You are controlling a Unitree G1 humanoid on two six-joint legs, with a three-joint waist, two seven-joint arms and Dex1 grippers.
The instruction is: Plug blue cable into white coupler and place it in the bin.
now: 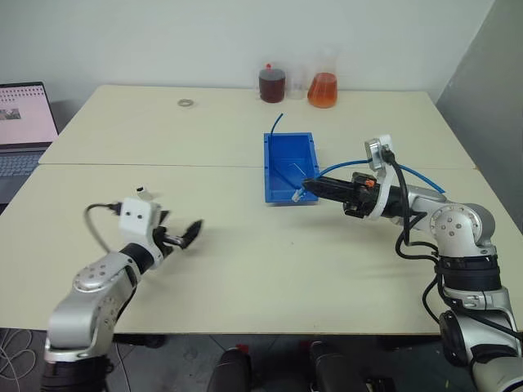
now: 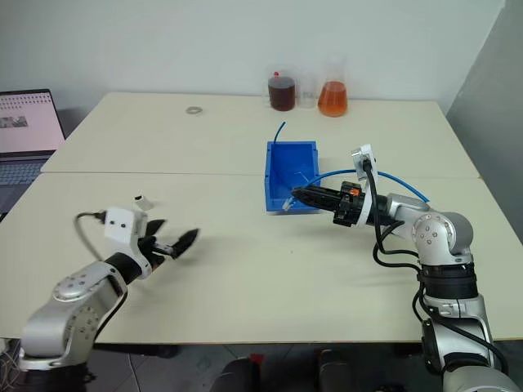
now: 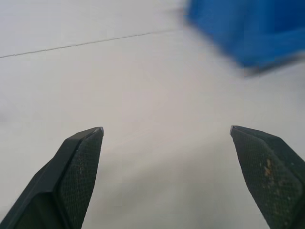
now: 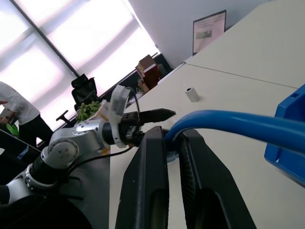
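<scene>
**Right gripper holds blue cable at the bin's near wall; left stands wide apart**

A humanoid robot's right gripper (image 1: 311, 184) reaches level across a pale table (image 1: 245, 269), its two black fingers clenched on the blue cable (image 1: 347, 167). The wrist view shows the cord pinched between the fingers (image 4: 147, 191) and curving away from them. The gripper's tip sits at the near right corner of the bin (image 1: 288, 151), a bright-blue tray lying on the table's middle. From the grip the cable arcs back over the right arm and runs on toward the table's right edge (image 2: 409, 188). A small pale piece hangs just off the fingertips against the bin's near wall (image 1: 294, 196); whether it is the cable's plug or the white coupler cannot be told. A thin blue wire end (image 1: 277, 121) rises past the bin's far wall.

The left gripper (image 1: 183, 235) hovers low over the near left part of the table, well apart from the bin, its fingers (image 3: 78, 167) spread wide with nothing between them.

At the table's far edge stand a dark bottle (image 1: 271, 83), a clear beaker (image 1: 296, 83) and a flask of orange liquid (image 1: 323, 86). A small metal ring (image 1: 185, 103) lies to their left. An open laptop (image 1: 20, 122) sits off the table's left side. A person in a white shirt (image 4: 16, 109) is in the background.
</scene>
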